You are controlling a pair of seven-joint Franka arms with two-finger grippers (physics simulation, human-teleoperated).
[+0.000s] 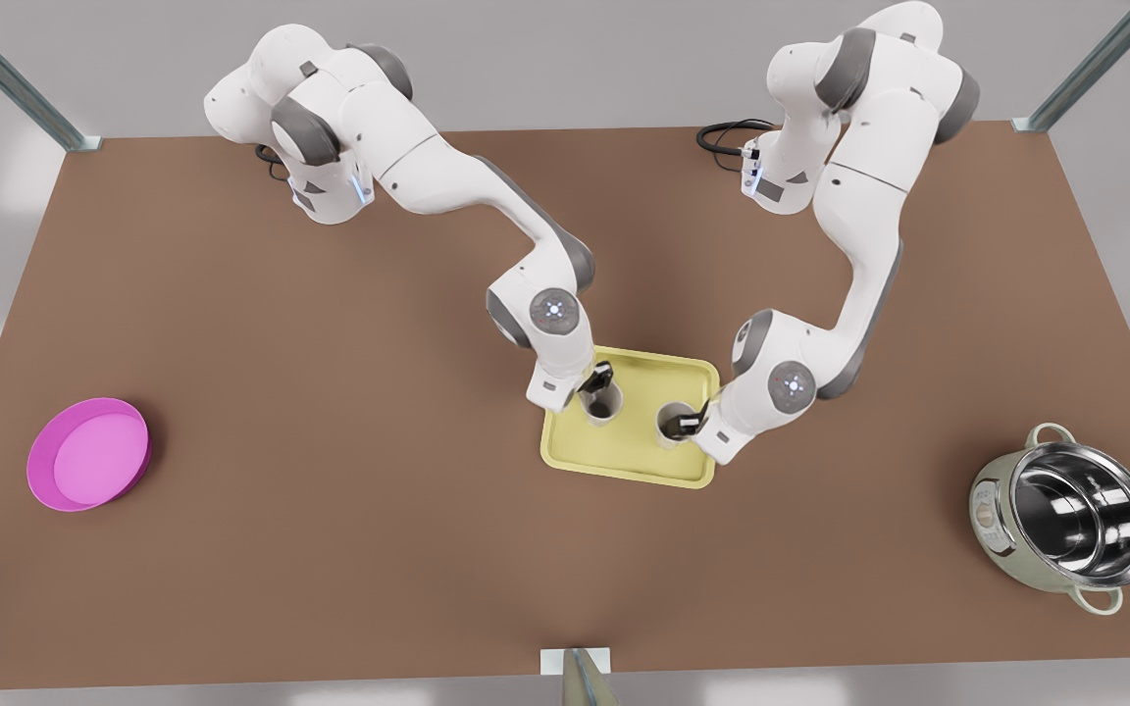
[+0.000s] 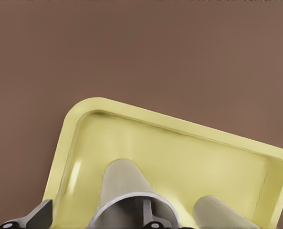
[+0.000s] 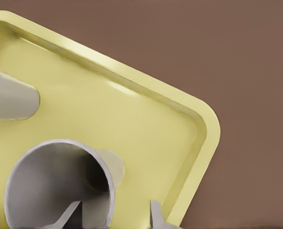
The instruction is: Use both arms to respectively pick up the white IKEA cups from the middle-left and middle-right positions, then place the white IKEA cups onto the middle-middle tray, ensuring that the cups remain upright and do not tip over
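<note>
The 2 white cups stand upright on the yellow tray (image 1: 626, 473) in the middle of the brown bench (image 1: 330, 392), apart from each other. One cup (image 1: 605, 405) sits toward the front view's left side of the tray. The other cup (image 1: 670, 425) sits close to the rim on the front view's right.

The left tool (image 1: 693, 424), on the arm at the front view's right, is at the rim of the cup near the tray's edge. In the left wrist view, 1 finger (image 2: 149, 215) reaches down inside that cup (image 2: 124, 181) and the other finger (image 2: 38, 217) hangs outside, clear of the wall, so the tool is released, straddling the wall. The second cup (image 2: 217, 210) shows beside it.

The right tool (image 1: 601, 378), on the arm at the front view's left, is over the other cup. In the right wrist view, 1 finger (image 3: 70, 215) is inside that cup (image 3: 50, 181) and 1 finger (image 3: 156, 214) is outside, with gaps on both sides of the wall, so this tool is released too.

A pink round dish (image 1: 89, 454) lies well off at the front view's left, and a steel pot (image 1: 1065, 515) well off at its right.
</note>
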